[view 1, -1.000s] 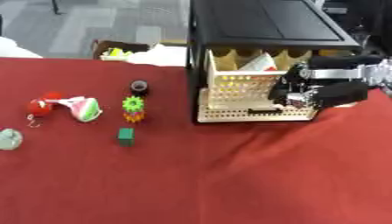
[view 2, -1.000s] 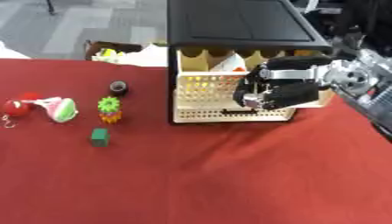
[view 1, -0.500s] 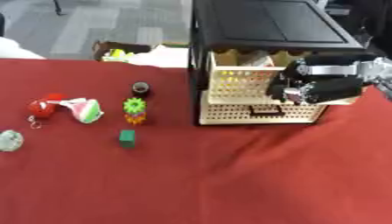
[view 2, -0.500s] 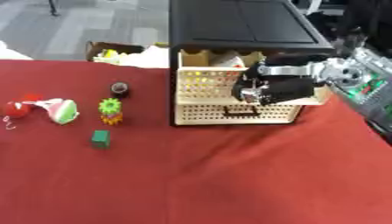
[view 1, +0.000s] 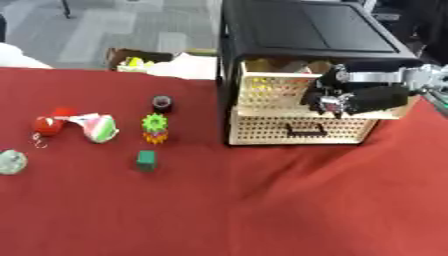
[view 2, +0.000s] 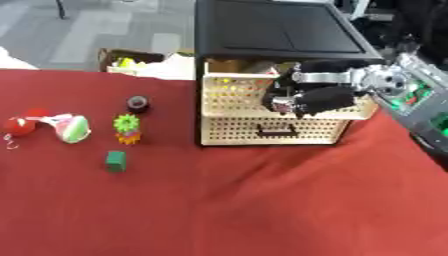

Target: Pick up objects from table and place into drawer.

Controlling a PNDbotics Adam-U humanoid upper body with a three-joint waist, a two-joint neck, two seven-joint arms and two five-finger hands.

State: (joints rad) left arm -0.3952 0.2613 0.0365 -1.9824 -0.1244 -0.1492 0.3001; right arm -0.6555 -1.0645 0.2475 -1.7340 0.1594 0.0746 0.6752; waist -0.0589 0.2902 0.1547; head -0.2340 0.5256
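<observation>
Left eye view: the right hand (view 1: 350, 99) comes in from the right edge and lies against the front of the upper drawer (view 1: 271, 95) of a black cabinet (view 1: 306, 30). Its fingers are curled, but whether they grip the drawer front or only press on it cannot be told. Just below the hand is the lower drawer (view 1: 302, 131), pale and perforated, with a dark handle (view 1: 304, 132). Well to the left of the hand, on the red desk (view 1: 262, 210), lie the loose things: a small black cylinder (view 1: 163, 104), below it a green and orange toy (view 1: 155, 128), and lower still a green block (view 1: 146, 160). Farther left are a white and green wrapped thing (view 1: 96, 127), a red ball (view 1: 48, 125) and, at the desk's left edge, a pale green round thing (view 1: 10, 162). The wrapped thing and the red ball touch; the others stand apart from one another.

Right eye view: the hand (view 2: 306, 97) shows the same pose on the upper drawer, with the arm (view 2: 385, 80) stretching off to the right. Beyond the desk, far left of the hand, a cardboard box (view 2: 122, 57) sits on the floor. The left hand shows in neither view.
</observation>
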